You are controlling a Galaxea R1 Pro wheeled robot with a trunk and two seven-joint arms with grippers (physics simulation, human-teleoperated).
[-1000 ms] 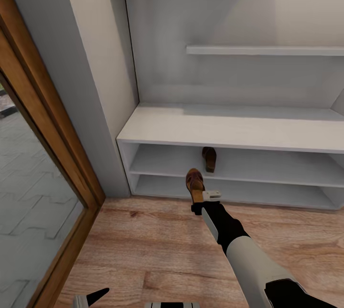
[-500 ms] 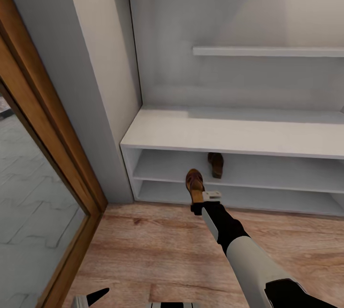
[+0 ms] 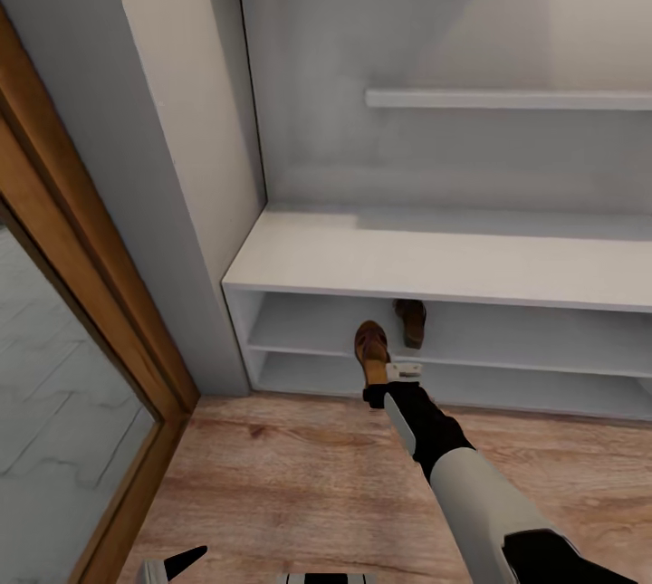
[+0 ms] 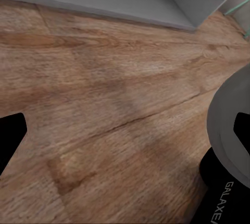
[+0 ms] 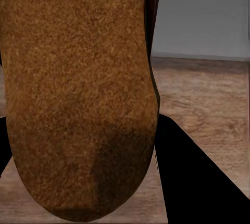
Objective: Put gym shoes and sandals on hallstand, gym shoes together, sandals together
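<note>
My right gripper [image 3: 378,387] is shut on a dark brown sandal [image 3: 370,350] and holds it toe-forward in front of the hallstand [image 3: 435,258], level with its open shelf tiers. In the right wrist view the sandal's tan-brown sole [image 5: 78,88] sits between the black fingers [image 5: 192,177]. The second sandal [image 3: 412,321] lies on the upper open tier, just right of and behind the held one. My left gripper [image 3: 178,562] hangs low over the corridor floor [image 3: 299,493], open and holding nothing. The gym shoes are out of view.
A grey wall corner [image 3: 172,204] and a wood-framed glass door [image 3: 81,312] stand left of the rack. An upper shelf [image 3: 507,99] juts out above the bench top. The rack's base [image 4: 130,0] shows beyond wood planks in the left wrist view.
The head view has shifted a little, so the rack sits slightly lower in the picture. The held sandal stands closer to the shelf opening; the shelved sandal has not moved on its tier.
</note>
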